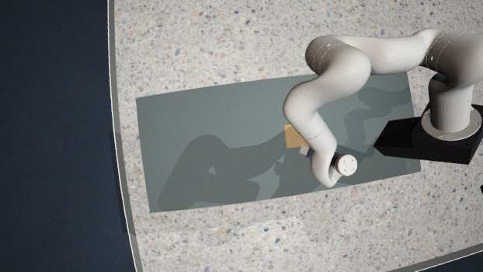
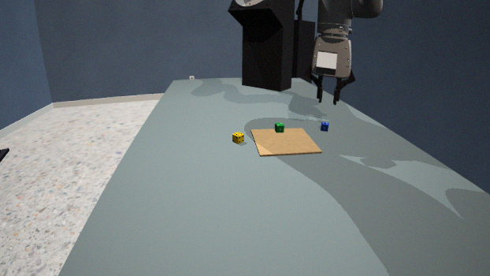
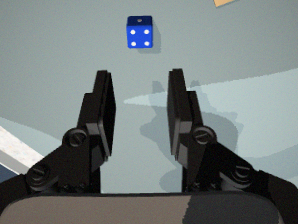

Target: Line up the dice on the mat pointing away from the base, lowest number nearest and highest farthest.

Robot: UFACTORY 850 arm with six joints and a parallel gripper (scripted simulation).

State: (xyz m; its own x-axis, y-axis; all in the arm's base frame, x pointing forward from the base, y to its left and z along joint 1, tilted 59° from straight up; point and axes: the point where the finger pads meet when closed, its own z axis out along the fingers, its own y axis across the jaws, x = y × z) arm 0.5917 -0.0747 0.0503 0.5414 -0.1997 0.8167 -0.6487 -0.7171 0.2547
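Hovering above the table point(image 2: 197, 205), the arm point(image 1: 310, 116) hangs its gripper point(image 2: 328, 96) over bare top beyond the mat point(image 2: 286, 142).

The mat lies flat; the gripper's fingers stand partly closed with nothing between them. The green die point(image 2: 279, 127) sits on the mat's far edge, the yellow die point(image 2: 238, 137) just left of the mat, the blue die point(image 3: 140, 32) just off its far right corner, four pips showing.

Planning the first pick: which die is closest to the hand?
The blue die, on the table right of the mat, almost under the hand. Green sits at the mat's far edge; yellow lies left.
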